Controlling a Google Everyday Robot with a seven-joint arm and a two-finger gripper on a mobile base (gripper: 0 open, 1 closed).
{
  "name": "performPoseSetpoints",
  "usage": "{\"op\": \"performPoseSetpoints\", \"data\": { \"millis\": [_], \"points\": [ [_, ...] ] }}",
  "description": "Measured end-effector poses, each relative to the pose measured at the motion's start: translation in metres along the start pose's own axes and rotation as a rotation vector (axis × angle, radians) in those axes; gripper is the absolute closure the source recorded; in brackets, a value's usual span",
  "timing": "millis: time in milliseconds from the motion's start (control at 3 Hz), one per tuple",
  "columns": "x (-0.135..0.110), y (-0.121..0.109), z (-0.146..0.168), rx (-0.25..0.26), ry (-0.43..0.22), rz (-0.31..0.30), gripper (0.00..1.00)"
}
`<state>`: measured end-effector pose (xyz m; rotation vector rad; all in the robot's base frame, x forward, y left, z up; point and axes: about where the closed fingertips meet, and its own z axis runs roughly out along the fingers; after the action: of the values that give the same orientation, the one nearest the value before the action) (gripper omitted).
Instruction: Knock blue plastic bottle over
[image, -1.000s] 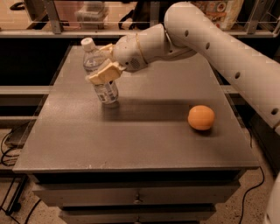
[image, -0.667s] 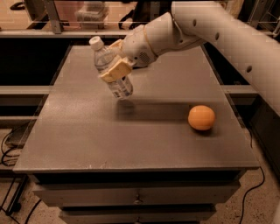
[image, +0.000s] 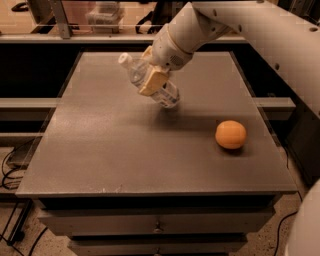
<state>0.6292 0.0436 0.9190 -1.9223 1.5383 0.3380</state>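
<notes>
The blue plastic bottle (image: 167, 94) is a clear bottle with a white cap. It leans steeply, cap pointing up and to the left, over the far middle of the grey table (image: 125, 150). Its base is low near the tabletop; I cannot tell if it touches. My gripper (image: 149, 74) reaches in from the upper right and is opening around the bottle's middle. One tan finger (image: 152, 82) lies across the front of the bottle, and the other is behind it.
An orange ball (image: 230, 134) lies on the table to the right, well apart from the bottle. My white arm (image: 250, 25) crosses the upper right. A shelf rail runs behind the table, and drawers sit below its front edge.
The gripper has moved right and toward the table's middle with the bottle in it. The bottle has gone from upright to steeply tilted. The ball has not moved.
</notes>
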Motion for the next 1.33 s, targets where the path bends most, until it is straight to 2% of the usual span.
{"op": "performPoseSetpoints", "data": {
  "millis": [333, 667, 1000, 1333],
  "points": [
    [0.028, -0.007, 0.009, -0.03, 0.144, -0.028, 0.59],
    [0.043, -0.016, 0.021, -0.052, 0.209, -0.029, 0.35],
    [0.04, -0.022, 0.035, -0.068, 0.208, -0.028, 0.12],
    [0.04, -0.021, 0.037, -0.07, 0.208, -0.029, 0.0]
  ]
}}
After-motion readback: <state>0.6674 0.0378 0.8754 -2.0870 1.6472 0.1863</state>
